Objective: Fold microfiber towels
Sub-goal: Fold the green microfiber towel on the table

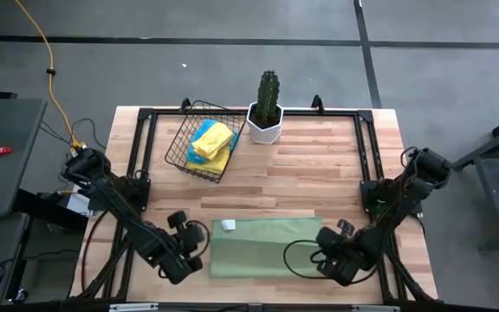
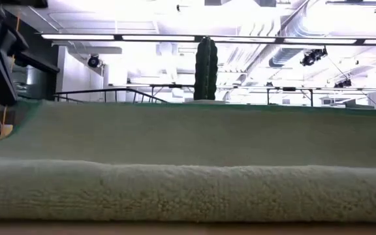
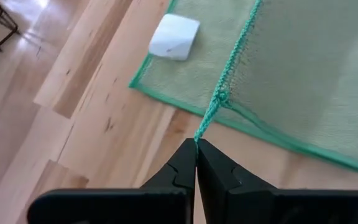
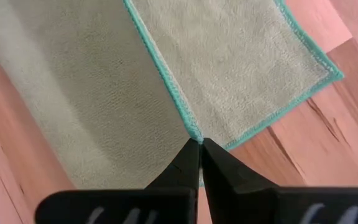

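A pale green microfiber towel (image 1: 262,247) with a green hem lies near the table's front edge. Its near part is doubled over, and the fold (image 2: 188,189) faces the low view. A white tag (image 3: 174,37) sits at its far left corner. My left gripper (image 1: 203,246) is at the towel's left side, shut on the upper layer's hem. My right gripper (image 1: 320,253) is at the right side, shut on the same hem. Yellow and blue towels (image 1: 211,143) lie in the wire basket (image 1: 180,143). My left gripper pinches the upper layer's green hem (image 3: 211,115) at its left end between the two fingertips, slanting down from the table's left. The hem runs taut up to the fingers, and the lower layer lies flat on the table. My right gripper pinches the upper layer's green hem (image 4: 190,129) at its right end between the two fingertips, slanting down from the table's right. The held layer is raised over the lower layer (image 4: 241,68), which lies flat on the table.
A cactus in a white pot (image 1: 267,108) stands at the far edge, right of the basket. Bare wood (image 1: 319,165) lies between the towel and the cactus. A black frame (image 1: 362,147) runs along the table's sides.
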